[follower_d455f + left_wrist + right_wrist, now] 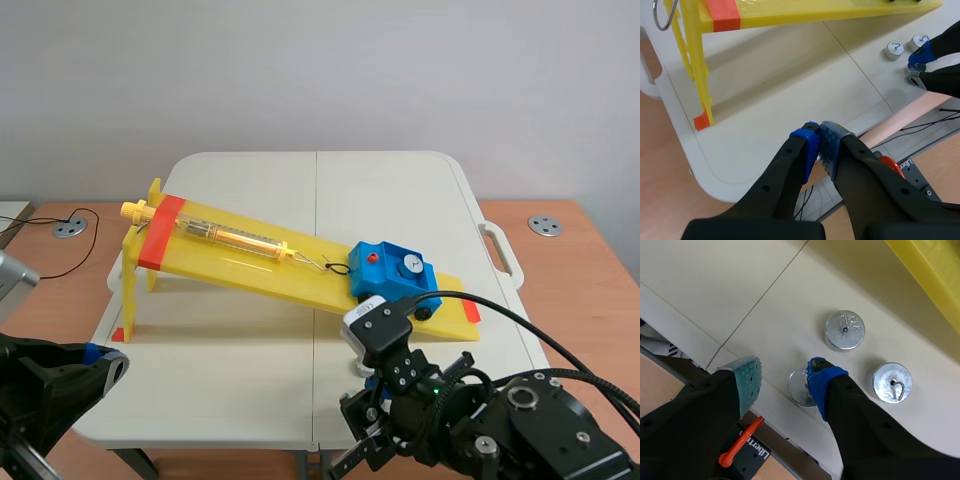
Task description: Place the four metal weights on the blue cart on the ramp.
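The left gripper [818, 142] hangs off the table's near left corner, at about eight o'clock from the table's middle. Its two pads are pressed together with nothing between them.

At five o'clock, over the near edge of the white table [250, 390], the right gripper [782, 380] stands with its fingers apart around the near weight [798, 388]. The blue-padded finger [821, 382] lies against that weight's side and hides part of it. The grey-green pad [747, 376] is clear of it, so nothing is clamped. An orange lever [740, 442] shows under the table edge below this gripper.

Seen from the right gripper, the far weight [845, 330] stands at one o'clock. The side weight [892, 382] stands at three o'clock, beyond the blue-padded finger, with its hook standing up on top. All three stand upright on the table and apart from one another.

Past them lies the yellow ramp [250, 265]. Its low end is at four o'clock from the table's middle, and it climbs toward ten o'clock. The blue cart [393, 275] sits on the ramp near the low end, at about three o'clock. On its top are a red dot [372, 259] and a silvery round piece [410, 266], which may be the fourth weight, though I cannot tell for sure. A thin wire joins the cart to the yellow spring scale [235, 237] lying up the slope. An orange-red band [160, 230] crosses the high end.
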You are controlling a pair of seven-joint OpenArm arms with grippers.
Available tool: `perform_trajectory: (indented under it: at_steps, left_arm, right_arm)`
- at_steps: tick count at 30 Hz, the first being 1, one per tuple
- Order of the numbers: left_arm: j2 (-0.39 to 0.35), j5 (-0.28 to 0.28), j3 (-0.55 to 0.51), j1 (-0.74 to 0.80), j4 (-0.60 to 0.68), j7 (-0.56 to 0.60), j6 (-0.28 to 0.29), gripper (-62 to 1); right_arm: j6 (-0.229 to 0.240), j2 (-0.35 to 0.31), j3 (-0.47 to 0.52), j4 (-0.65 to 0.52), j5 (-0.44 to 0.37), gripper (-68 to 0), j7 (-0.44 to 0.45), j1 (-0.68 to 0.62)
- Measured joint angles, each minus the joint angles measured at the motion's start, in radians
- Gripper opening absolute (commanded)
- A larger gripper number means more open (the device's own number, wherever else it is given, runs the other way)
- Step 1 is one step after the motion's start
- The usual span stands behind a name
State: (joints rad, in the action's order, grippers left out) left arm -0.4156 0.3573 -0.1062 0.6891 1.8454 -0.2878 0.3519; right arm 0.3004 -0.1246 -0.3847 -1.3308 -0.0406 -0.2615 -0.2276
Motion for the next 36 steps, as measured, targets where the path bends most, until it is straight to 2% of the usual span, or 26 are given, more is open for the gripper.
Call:
perform_trajectory:
  at_steps: [10, 17, 20, 29, 36]
  left_arm:
    - [0.000, 0.000, 0.000, 0.000, 0.000, 0.000, 0.000, -57.1]
    - [0.000, 0.000, 0.000, 0.000, 0.000, 0.000, 0.000, -57.1]
    - [0.000, 0.000, 0.000, 0.000, 0.000, 0.000, 0.000, -57.1]
    - [0.000, 0.000, 0.000, 0.000, 0.000, 0.000, 0.000, -57.1]
    - [0.000, 0.000, 0.000, 0.000, 0.000, 0.000, 0.000, -57.1]
  right_arm:
    - [-0.077, 0.000, 0.000, 0.002, 0.000, -66.9, 0.003, 0.000]
    - [-0.084, 0.000, 0.003, 0.002, -0.002, -66.9, 0.003, 0.000]
    - [-0.084, -0.004, 0.015, -0.026, -0.026, -66.9, -0.015, -0.008]
    - [-0.074, -0.088, 0.150, -0.366, -0.160, -66.9, -0.109, -0.156]
    - [-0.008, -0.105, 0.346, -0.584, -0.314, -66.9, -0.201, -0.282]
